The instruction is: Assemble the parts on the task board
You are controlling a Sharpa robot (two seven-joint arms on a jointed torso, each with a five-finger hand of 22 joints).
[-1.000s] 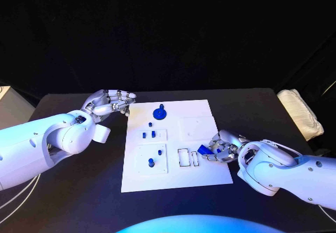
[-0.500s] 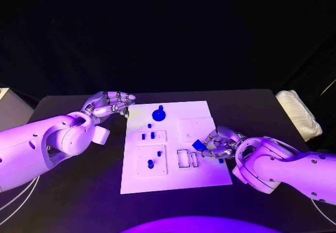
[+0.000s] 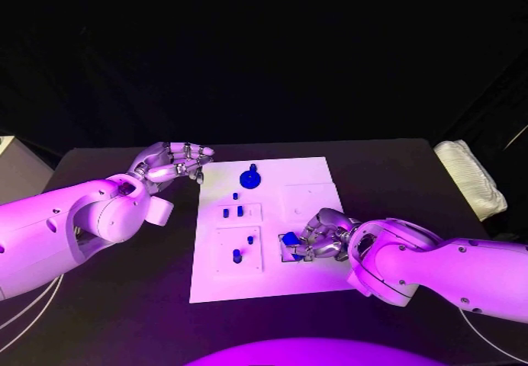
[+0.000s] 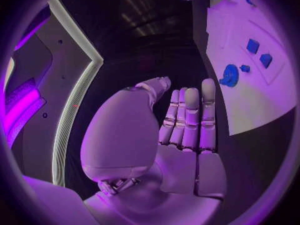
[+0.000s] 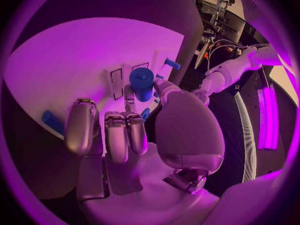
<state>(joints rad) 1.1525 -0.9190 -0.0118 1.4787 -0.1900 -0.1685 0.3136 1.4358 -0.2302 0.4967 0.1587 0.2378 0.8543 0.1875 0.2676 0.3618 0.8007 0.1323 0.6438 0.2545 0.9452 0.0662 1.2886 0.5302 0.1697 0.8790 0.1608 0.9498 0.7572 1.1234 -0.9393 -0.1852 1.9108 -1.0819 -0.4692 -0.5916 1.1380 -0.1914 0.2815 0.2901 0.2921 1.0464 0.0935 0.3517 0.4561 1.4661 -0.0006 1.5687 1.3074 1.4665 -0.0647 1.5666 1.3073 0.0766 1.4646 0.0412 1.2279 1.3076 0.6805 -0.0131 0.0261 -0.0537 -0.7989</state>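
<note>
Washed in purple-magenta light throughout — brightest on the white task board point(image 3: 275, 229) and arms, dim on the black counter point(image 3: 440, 175), backdrop nearly black. Soft glare on the right hand point(image 5: 134, 130). Fisheye bending near the wrist circles' rims — edges darkened.

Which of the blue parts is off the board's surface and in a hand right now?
The blue cylinder, pinched in the right hand over the two narrow slots. The other blue parts, such as the round disc, rest on the task board, untouched.

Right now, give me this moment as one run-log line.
right hand: holds blue part over rectangular slots | left hand: holds nothing, beside task board far corner
</note>
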